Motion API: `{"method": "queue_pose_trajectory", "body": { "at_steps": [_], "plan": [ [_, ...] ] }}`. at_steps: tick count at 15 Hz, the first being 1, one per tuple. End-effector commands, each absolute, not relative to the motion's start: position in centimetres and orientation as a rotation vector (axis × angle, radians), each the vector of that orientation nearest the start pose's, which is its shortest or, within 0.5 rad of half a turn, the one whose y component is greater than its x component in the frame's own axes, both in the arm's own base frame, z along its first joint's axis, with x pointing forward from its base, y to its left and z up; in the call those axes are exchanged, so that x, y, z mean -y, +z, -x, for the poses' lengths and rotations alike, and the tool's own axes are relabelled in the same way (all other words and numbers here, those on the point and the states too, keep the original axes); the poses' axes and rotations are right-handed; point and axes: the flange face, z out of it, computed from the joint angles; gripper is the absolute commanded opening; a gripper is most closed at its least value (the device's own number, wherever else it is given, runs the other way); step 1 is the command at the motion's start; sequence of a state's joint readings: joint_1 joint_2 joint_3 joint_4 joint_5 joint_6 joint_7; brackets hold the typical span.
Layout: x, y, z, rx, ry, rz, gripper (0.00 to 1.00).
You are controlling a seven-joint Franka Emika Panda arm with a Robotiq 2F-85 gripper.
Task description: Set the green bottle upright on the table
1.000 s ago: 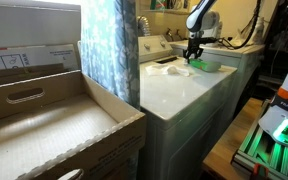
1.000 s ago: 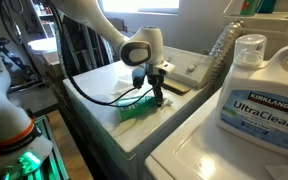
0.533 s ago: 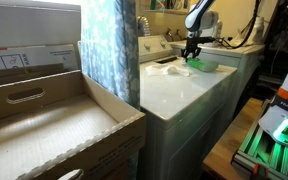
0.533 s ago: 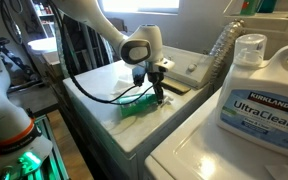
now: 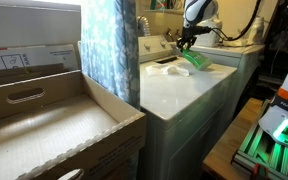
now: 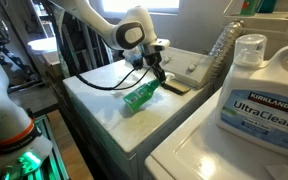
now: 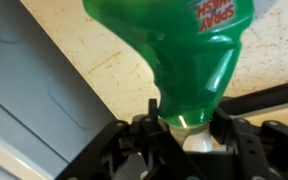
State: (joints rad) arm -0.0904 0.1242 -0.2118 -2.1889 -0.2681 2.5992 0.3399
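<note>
White glossy worktop (image 6: pixel 92 103) of a boxy appliance unit, seen in both exterior views (image 5: pixel 179 92), carries the work area. A brown cardboard box (image 5: pixel 54 125) and a blue patterned curtain (image 5: pixel 109 45) stand in the foreground of an exterior view. A large white Kirkland UltraClean jug (image 6: pixel 256 92) sits on a neighbouring white top in an exterior view, well apart from the arm.

End effector (image 6: pixel 157 76): closed on the neck of the green bottle (image 6: pixel 140 97). The wrist view confirms this. Dark fingers (image 7: pixel 144 140) press either side of the narrow neck just above the pale cap, and the end effector (image 7: pixel 187 128) is about half open around it.

Green bottle: not upright. It is tilted in the grip, neck uppermost and body slanting down and away, above the far half of the worktop (image 5: pixel 196 61). Whether its base touches the surface cannot be determined. A red-and-white label shows partly on the body (image 7: pixel 199 45).

A black cable (image 6: pixel 96 84) loops above the worktop beside the bottle.
</note>
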Motion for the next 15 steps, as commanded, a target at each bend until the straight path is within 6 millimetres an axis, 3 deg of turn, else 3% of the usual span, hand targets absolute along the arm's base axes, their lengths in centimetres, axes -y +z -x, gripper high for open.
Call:
{"method": "queue_pose_trajectory", "body": {
  "at_steps": [1,7,15],
  "plan": [
    [14.5,38.8,-53.0,-0.601,-0.678,3.212,0.23],
    [12.3,40.3,-50.4,-0.464,-0.898,3.126,0.23],
    [11.8,41.3,-45.6,-0.349,-1.212,2.972,0.23]
  ]
}}
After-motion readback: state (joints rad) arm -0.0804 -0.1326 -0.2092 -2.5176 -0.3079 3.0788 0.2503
